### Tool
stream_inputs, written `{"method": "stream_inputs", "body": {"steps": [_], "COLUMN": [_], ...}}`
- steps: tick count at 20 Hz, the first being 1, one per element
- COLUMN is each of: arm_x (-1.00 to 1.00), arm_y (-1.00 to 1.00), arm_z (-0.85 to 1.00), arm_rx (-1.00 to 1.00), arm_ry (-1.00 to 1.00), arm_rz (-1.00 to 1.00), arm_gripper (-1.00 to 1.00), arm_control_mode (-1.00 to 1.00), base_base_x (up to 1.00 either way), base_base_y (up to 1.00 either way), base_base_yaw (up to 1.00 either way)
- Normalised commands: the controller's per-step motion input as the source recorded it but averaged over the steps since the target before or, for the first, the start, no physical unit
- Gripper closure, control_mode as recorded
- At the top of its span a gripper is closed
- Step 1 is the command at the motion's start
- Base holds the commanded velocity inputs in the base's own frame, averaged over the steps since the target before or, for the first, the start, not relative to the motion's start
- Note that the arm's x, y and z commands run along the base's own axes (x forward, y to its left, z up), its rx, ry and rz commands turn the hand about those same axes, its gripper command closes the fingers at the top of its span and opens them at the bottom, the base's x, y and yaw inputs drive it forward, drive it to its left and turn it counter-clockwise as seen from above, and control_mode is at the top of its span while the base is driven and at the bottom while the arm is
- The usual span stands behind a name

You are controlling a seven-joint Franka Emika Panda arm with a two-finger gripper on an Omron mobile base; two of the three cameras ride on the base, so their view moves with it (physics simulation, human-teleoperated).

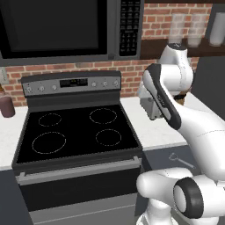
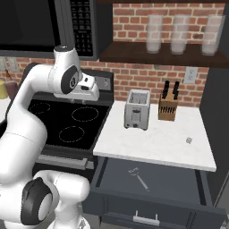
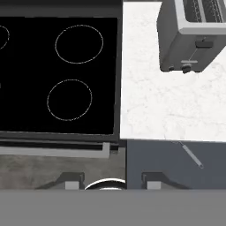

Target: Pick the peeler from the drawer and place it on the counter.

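Note:
The peeler [image 2: 138, 177], a thin silver utensil with a loop head, lies flat in the open dark grey drawer [image 2: 172, 185] below the white counter [image 2: 156, 138]. From the hand view the peeler [image 3: 190, 155] sits at the lower right, inside the drawer [image 3: 150, 156] under the counter's [image 3: 159, 106] front edge. My gripper [image 3: 111, 181] is open with nothing between its fingertips [image 3: 70, 180]. It hangs high above the seam between the stove and the counter, well up and to the left of the peeler. In the left base view the peeler [image 1: 180, 160] shows past my arm.
A silver toaster [image 2: 136, 109] and a wooden knife block [image 2: 168, 105] stand at the back of the counter. A small white object [image 2: 189, 140] lies near its right end. The black stovetop [image 2: 67, 118] is to the left, under a microwave [image 1: 57, 26].

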Motion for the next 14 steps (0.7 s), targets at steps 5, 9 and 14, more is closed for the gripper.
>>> {"method": "stream_inputs", "body": {"steps": [5,9,14], "arm_x": [-0.13,-0.18,-0.14], "arm_y": [0.00,0.00,0.00], "arm_z": [0.00,0.00,0.00], "arm_rx": [-0.04,-0.06,-0.02], "arm_ry": [0.00,0.00,0.00], "arm_rz": [-0.05,-0.21,-0.21], "arm_gripper": [-1.00,-1.00,-1.00], "arm_control_mode": [-1.00,-1.00,-1.00], "base_base_x": [0.00,0.00,0.00], "base_base_y": [0.00,0.00,0.00], "base_base_yaw": [0.00,0.00,0.00]}}
